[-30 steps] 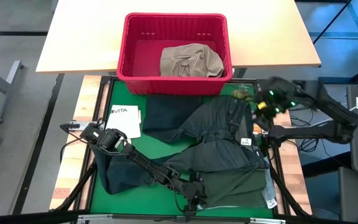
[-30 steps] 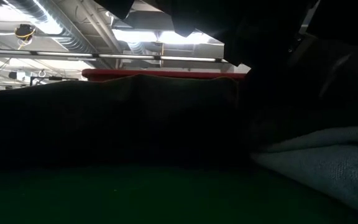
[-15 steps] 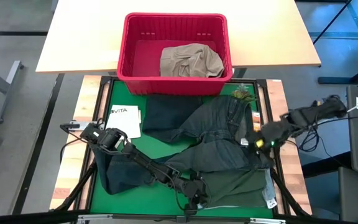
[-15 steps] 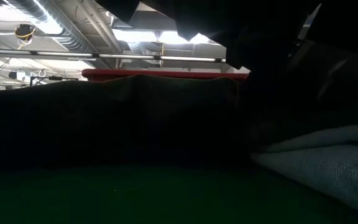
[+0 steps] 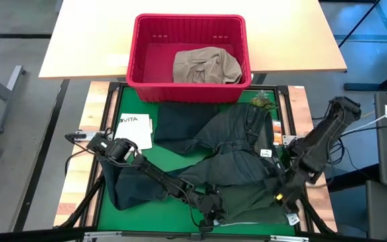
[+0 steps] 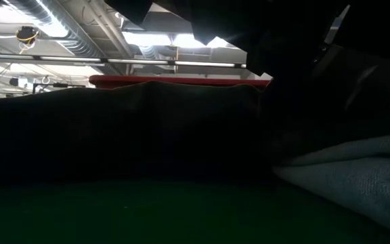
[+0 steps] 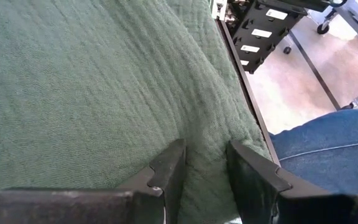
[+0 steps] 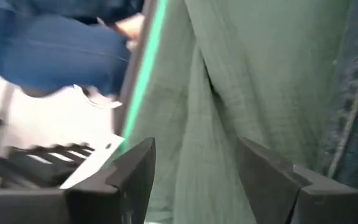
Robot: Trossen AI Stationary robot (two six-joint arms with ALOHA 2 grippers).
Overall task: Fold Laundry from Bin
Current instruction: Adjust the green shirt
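Observation:
The red bin (image 5: pixel 132 67) stands at the table's far side with a khaki garment (image 5: pixel 205 66) inside it. Dark blue jeans (image 5: pixel 237 144) lie spread across the green mat. They partly cover a dark green garment (image 5: pixel 254 198) at the near right. My left gripper (image 5: pixel 210 216) is at the near edge, shut on this green cloth (image 7: pixel 92 81). My right gripper (image 5: pixel 281 198) hovers open over the same garment (image 8: pixel 260 62) near its right side. Nothing is between its fingers. My left gripper pinches a raised fold of the dark green garment (image 7: pixel 207 140) between its two fingers, close to the table's near edge. The fingers slant downward toward that edge. The cloth around the fold lies slack on the table.
Dark pieces lie at the near left (image 5: pixel 130 188) and just in front of the bin (image 5: pixel 177 124). A white tote bag (image 5: pixel 136 129) lies at the mat's left side. A person in blue jeans (image 7: pixel 328 149) stands beyond the near edge. The low view is mostly dark cloth (image 6: pixel 357 176).
My right arm has swung from beyond the table's far right corner toward the near edge. It has come down and turned on the way, and now stands over the green garment's right side. The left arm and the laundry have kept still.

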